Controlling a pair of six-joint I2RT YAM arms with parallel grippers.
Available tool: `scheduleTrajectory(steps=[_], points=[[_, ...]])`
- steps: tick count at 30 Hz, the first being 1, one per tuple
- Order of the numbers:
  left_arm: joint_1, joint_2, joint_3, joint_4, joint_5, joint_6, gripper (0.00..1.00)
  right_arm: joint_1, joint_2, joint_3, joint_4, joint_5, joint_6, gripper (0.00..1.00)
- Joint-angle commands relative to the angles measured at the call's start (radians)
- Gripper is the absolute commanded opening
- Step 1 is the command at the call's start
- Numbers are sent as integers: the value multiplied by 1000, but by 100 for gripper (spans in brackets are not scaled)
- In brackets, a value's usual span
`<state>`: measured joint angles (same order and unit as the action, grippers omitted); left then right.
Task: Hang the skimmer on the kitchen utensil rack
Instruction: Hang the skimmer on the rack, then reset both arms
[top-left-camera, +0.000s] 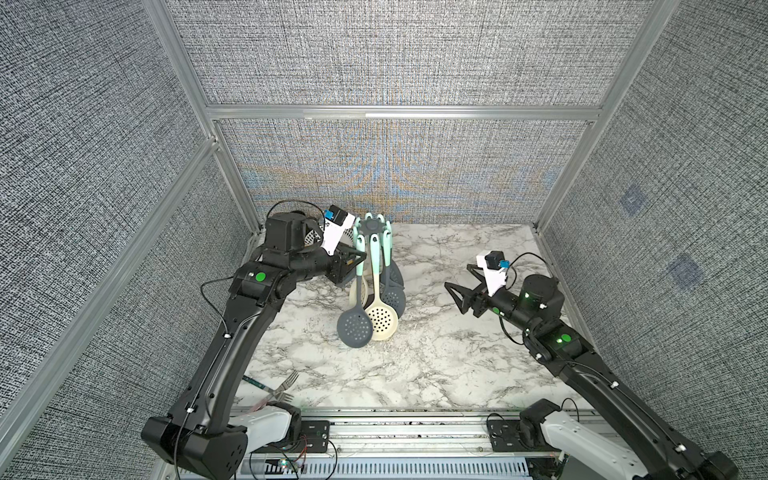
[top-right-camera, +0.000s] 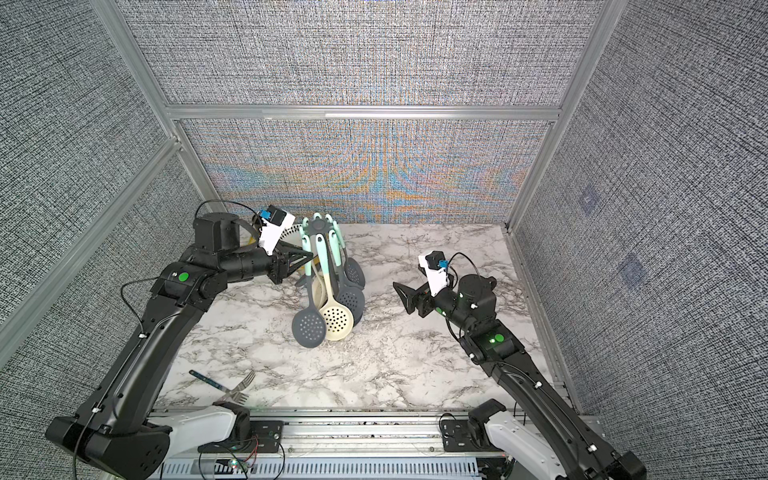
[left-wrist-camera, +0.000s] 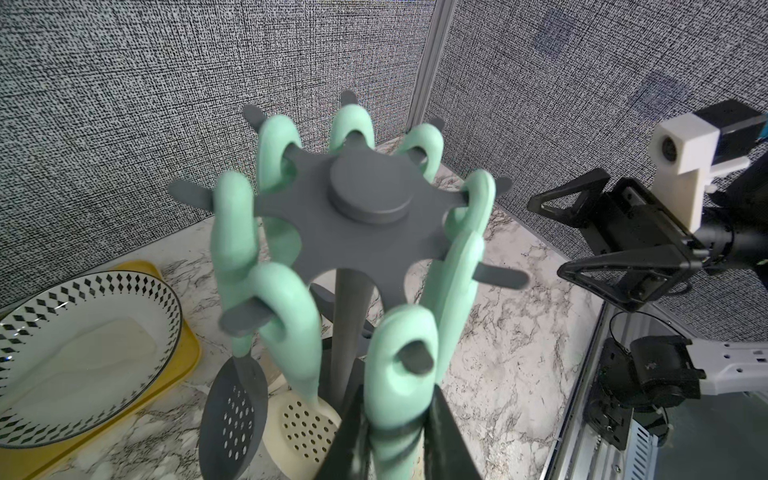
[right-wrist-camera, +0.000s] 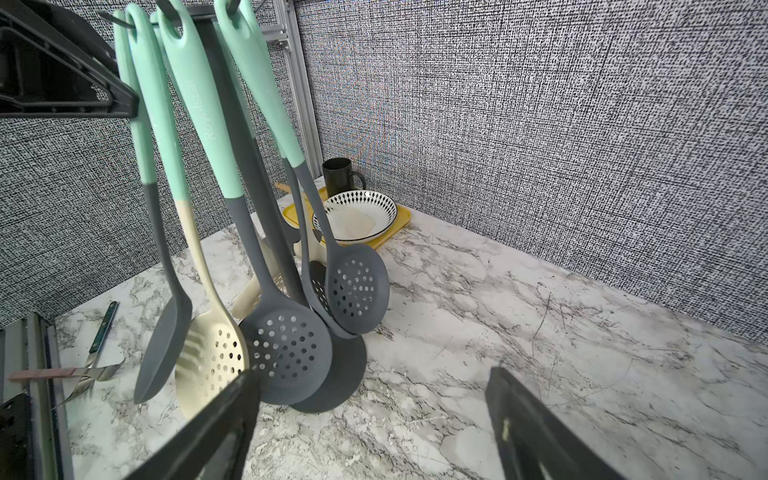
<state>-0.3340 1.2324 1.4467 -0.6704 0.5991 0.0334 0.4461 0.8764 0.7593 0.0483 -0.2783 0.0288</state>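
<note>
- Skimmer, with a grey perforated head and a mint handle, is hanging head-down from the kitchen utensil rack. Its handle loop is sitting over a hook on the side facing the left arm.
- Left gripper is pinching that mint handle just below the loop.
- Right gripper is hovering well apart above the marble table, jaws spread and holding nothing.
- Other skimmers are dangling around the rack's crown.
- Farther back, a patterned bowl is sitting on a yellow tray, near a black mug.
</note>
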Motion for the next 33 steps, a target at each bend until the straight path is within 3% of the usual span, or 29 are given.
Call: scheduleTrajectory(steps=[1, 3, 6, 7, 10, 16, 20, 23, 24, 26, 29, 33], points=[[2, 5, -5, -38, -49, -3, 36, 0, -1, 3, -2, 2, -4, 88], [1, 2, -2, -36, -57, -5, 51, 1, -1, 5, -4, 2, -5, 88], [2, -14, -2, -38, -73, -4, 65, 2, -1, 6, -3, 2, -4, 88], [3, -22, -3, -40, -76, -2, 79, 1, -1, 5, -3, 1, -5, 88], [3, -67, -21, -44, -90, -2, 99, 1, -3, 9, -8, 18, -7, 88], [3, -323, -217, 75, -208, -40, 99, -1, -17, -28, 16, 235, 87, 91], [3, -552, -482, 282, -489, -161, 99, -45, 22, -65, 48, 427, 140, 96], [3, -634, -667, 410, -774, -268, 99, -152, 69, -106, 110, 458, 164, 99], [3, -639, -715, 441, -867, -296, 99, -183, 88, -114, 130, 462, 167, 99], [3, -613, -820, 567, -947, -250, 99, -249, 141, -120, 159, 469, 168, 99], [10, -473, -886, 714, -1079, -190, 99, -322, 232, -116, 182, 459, 139, 99], [72, -249, -918, 892, -1136, -102, 99, -367, 330, -178, 330, 465, 53, 99]])
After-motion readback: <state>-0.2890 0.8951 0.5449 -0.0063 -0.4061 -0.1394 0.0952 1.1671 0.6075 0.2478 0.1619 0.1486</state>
